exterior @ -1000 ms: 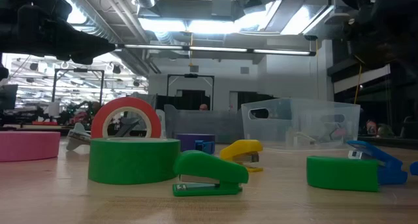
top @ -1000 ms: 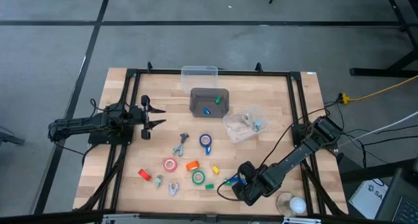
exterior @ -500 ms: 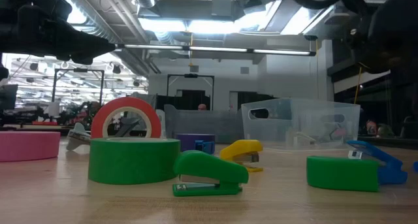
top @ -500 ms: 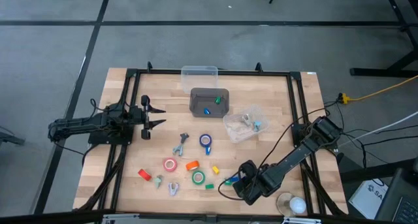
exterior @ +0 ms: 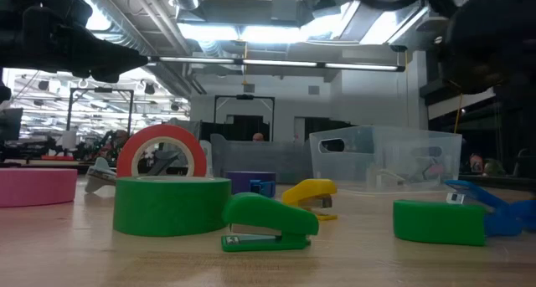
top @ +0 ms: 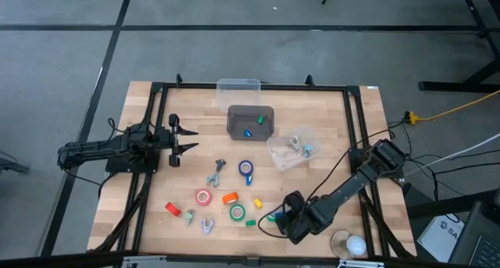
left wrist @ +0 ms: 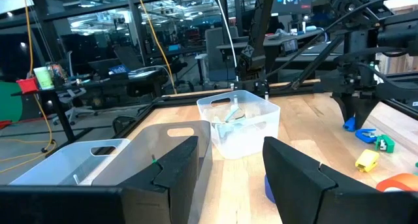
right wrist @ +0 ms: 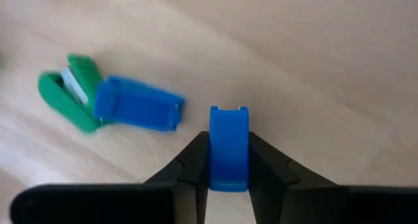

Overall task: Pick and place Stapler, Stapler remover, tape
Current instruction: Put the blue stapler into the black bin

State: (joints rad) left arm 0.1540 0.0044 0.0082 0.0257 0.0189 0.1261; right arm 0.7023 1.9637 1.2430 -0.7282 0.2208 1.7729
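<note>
The right gripper (right wrist: 228, 152) pinches a small blue stapler (right wrist: 228, 149) between its fingers, the piece running lengthwise across the gripper's own axis, so any lift carries it crosswise. This happens near the table's front edge, right of centre, where the right gripper (top: 287, 213) sits low over the wood. A second blue piece (right wrist: 138, 105) and a green one (right wrist: 70, 90) lie just beside it, apart from the fingers. The grey bin (top: 250, 121) lies well away toward the table's far side. The left gripper (top: 186, 139) waits at the left, fingers spread, much farther from these pieces.

Right tool (right wrist: 228, 160) clamped, left tool (left wrist: 225, 168) agape
</note>
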